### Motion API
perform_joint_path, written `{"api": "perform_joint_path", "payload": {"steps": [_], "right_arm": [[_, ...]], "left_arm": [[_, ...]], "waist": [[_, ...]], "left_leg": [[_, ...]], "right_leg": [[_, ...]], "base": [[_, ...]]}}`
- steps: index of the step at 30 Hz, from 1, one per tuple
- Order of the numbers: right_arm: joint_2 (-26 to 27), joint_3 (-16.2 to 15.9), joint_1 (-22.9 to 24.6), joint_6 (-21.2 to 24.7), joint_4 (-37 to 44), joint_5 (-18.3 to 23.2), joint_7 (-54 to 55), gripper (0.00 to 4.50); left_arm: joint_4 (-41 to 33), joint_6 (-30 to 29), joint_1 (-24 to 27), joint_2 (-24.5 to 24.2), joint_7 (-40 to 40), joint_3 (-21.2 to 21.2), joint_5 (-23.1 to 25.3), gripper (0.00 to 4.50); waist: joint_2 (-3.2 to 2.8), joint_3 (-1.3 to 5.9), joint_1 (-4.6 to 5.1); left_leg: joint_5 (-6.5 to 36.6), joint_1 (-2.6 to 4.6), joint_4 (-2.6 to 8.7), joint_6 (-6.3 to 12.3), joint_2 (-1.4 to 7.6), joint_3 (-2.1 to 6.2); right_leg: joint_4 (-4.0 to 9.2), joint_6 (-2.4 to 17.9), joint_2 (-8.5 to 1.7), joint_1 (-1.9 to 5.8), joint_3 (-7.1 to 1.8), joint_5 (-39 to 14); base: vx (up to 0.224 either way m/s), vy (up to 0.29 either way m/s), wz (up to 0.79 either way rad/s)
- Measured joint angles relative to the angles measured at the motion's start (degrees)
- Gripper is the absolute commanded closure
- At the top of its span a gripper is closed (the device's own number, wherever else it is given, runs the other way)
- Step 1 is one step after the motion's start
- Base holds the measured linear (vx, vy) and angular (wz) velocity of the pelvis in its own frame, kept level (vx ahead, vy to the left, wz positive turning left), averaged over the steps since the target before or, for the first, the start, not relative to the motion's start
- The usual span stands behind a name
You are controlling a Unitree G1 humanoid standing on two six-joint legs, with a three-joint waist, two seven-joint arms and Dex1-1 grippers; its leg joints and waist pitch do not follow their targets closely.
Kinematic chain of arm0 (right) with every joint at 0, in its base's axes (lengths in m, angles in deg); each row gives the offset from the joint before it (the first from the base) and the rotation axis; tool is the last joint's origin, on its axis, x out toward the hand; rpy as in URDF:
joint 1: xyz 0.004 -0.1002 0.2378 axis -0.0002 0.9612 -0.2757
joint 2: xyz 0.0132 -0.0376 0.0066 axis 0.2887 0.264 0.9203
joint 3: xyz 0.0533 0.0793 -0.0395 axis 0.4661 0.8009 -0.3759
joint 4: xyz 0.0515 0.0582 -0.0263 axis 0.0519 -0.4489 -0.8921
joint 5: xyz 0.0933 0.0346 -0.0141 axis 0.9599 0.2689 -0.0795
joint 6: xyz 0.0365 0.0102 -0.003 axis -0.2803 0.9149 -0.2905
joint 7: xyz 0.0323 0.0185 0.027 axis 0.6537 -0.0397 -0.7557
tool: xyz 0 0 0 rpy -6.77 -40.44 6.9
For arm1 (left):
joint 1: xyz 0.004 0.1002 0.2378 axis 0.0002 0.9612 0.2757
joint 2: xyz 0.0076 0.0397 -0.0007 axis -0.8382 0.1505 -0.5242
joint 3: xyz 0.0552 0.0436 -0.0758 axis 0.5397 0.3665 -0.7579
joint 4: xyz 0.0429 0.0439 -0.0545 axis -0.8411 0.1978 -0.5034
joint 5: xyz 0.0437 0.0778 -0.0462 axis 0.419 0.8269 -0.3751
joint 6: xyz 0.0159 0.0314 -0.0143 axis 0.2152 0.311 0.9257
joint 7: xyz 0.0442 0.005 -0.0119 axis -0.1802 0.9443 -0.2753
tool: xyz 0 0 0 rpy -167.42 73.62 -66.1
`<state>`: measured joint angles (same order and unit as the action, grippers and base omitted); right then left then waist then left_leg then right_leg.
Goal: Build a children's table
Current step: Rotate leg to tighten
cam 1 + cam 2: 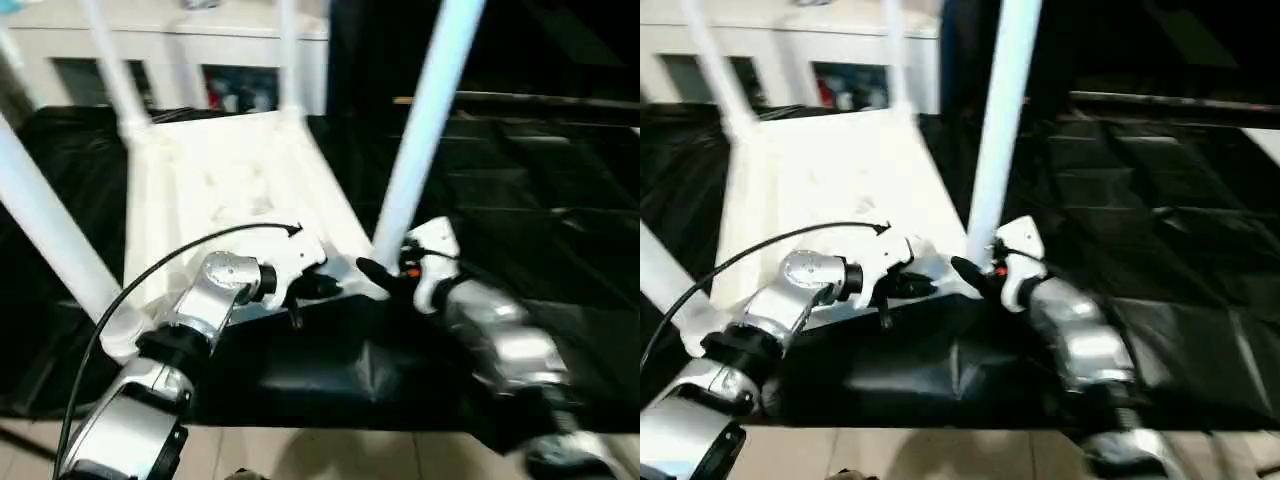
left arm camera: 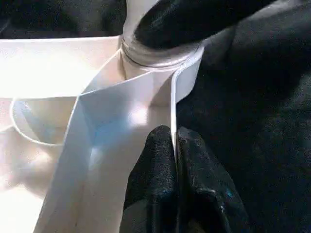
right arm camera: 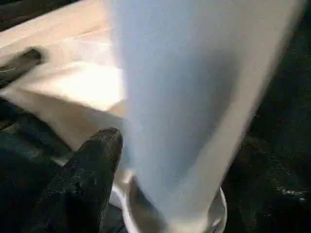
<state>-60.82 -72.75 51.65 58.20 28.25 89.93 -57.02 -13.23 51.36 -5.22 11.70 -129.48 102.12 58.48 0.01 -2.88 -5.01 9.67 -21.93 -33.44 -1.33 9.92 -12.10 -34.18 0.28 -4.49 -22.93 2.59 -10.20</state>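
Observation:
The children's table lies upside down on black cloth, its white ribbed underside (image 1: 230, 190) facing up. All of its long white legs stand in the corner sockets. The near right leg (image 1: 425, 120) rises from the corner closest to both grippers. My left gripper (image 2: 174, 133) is shut on the tabletop's thin rim wall, just beside that corner socket (image 2: 160, 56). My right gripper (image 1: 385, 275) stands open around the base of the near right leg, and one black finger (image 3: 92, 165) lies against the leg's side. The other finger is hidden behind the leg.
Black cloth (image 1: 520, 180) covers the work surface, whose front edge drops to a pale floor (image 1: 330, 455). A white cabinet (image 1: 180, 50) with glass doors stands behind. The other legs (image 1: 50, 230) (image 1: 110, 70) (image 1: 287, 55) stick up around my left arm.

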Motion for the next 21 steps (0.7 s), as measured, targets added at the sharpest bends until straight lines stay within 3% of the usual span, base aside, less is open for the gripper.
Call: {"api": "perform_joint_path", "payload": {"steps": [7, 10, 14, 17, 21], "right_arm": [[-9.12, -0.13, 5.4, 1.68, 8.18, 2.02, -9.59, 1.17], [-11.79, 0.21, 6.14, 2.53, 10.23, 2.49, -11.73, 1.14], [-14.5, 0.36, 6.75, 6.05, 14.37, 5.69, -16.04, 1.14], [-15.17, 0.32, 8.17, 8.29, 16.26, 8.27, -18.41, 1.14], [-14.23, 0.05, 8.44, 10.39, 17.45, 9.9, -19.36, 1.14]], "left_arm": [[-4.9, -0.46, 3.0, -1.07, -1.02, -0.94, -0.72, 4.5], [-8.3, -3.16, 4.67, -1.9, -2.04, -2.38, -3.83, 4.05], [-19.44, -8.0, 7.01, -3.83, -5.06, -3.68, -8.96, 3.9], [-25.63, -12.15, 8.29, -6.81, -7.02, -5.02, -10.52, 3.54], [-33.27, -18.09, 12.28, -11.22, -10.05, -4.77, -12.42, 3.38]], "waist": [[-0.33, -0.08, -0.18], [-0.3, -0.14, 0.0], [-0.03, -0.3, -0.1], [-0.02, -0.28, -0.03], [0.09, -0.34, 0.19]], "left_leg": [[-0.01, -0.1, 0.1, -0.01, 0.0, 0.0], [-0.01, -0.22, 0.11, 0.0, 0.01, -0.01], [0.01, -0.28, 0.09, 0.03, 0.06, 0.0], [0.01, -0.19, 0.1, 0.02, 0.07, 0.0], [0.0, -0.11, 0.04, 0.0, 0.07, 0.0]], "right_leg": [[0.0, -0.05, 0.0, -0.15, 0.02, -0.03], [0.0, -0.05, 0.0, -0.26, 0.04, -0.03], [0.03, -0.05, 0.03, -0.27, 0.09, -0.04], [0.01, -0.06, 0.04, -0.22, 0.09, -0.04], [-0.05, -0.05, 0.04, -0.2, 0.06, -0.03]], "base": [[0.0, 0.0, 0.0], [0.0, 0.0, 0.0], [0.0, 0.0, 0.0], [0.0, 0.0, 0.0], [0.0, 0.0, 0.0]]}}
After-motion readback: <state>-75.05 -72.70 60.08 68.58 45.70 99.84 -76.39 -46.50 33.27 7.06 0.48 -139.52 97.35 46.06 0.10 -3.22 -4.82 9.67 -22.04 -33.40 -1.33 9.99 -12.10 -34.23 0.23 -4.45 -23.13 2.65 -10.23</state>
